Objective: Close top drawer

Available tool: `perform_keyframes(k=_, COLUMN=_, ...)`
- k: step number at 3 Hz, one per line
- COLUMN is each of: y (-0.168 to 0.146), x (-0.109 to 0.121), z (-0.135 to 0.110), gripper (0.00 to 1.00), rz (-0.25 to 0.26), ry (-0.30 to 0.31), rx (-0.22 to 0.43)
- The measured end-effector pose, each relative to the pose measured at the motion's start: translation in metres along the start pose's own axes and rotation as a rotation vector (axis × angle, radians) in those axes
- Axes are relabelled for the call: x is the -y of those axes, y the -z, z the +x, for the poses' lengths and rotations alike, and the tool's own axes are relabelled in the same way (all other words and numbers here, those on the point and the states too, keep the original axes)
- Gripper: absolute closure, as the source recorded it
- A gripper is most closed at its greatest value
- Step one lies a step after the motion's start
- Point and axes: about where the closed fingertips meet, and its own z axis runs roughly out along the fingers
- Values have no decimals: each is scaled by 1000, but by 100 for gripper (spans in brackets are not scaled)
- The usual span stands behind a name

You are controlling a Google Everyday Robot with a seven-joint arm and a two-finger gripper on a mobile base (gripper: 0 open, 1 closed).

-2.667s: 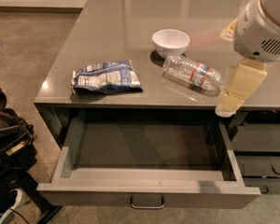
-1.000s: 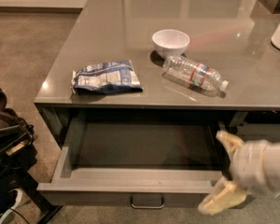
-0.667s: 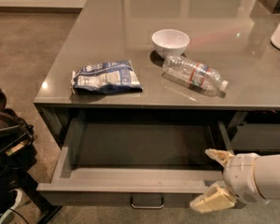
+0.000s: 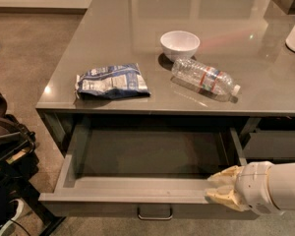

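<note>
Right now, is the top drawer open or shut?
Open. The top drawer is pulled far out from under the countertop, its inside showing. The claw is at its front right corner.

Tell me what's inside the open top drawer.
The top drawer shows only bare grey floor, with nothing lying on it. The tool, at its front rim, covers one front corner.

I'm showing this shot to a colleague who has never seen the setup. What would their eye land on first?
First, the wide dark grey top drawer standing wide open below the glossy grey countertop, with the cream-coloured gripper at the right end of its front edge. Then, on the countertop, the round white bowl, the clear plastic bottle lying on its side, and the blue-and-white snack bag.
</note>
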Motion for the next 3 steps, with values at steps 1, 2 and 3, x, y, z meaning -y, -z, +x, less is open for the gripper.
perform_keyframes(k=1, y=0, x=0, z=0, gripper=88, rz=0, ry=0, rx=0)
perform_keyframes(k=2, y=-7, x=-16, z=8, gripper=100, rz=11, ry=-1, rx=8)
perform_keyframes(k=3, y=-15, x=-42, z=37, gripper=100, rz=12, ry=-74, rx=1)
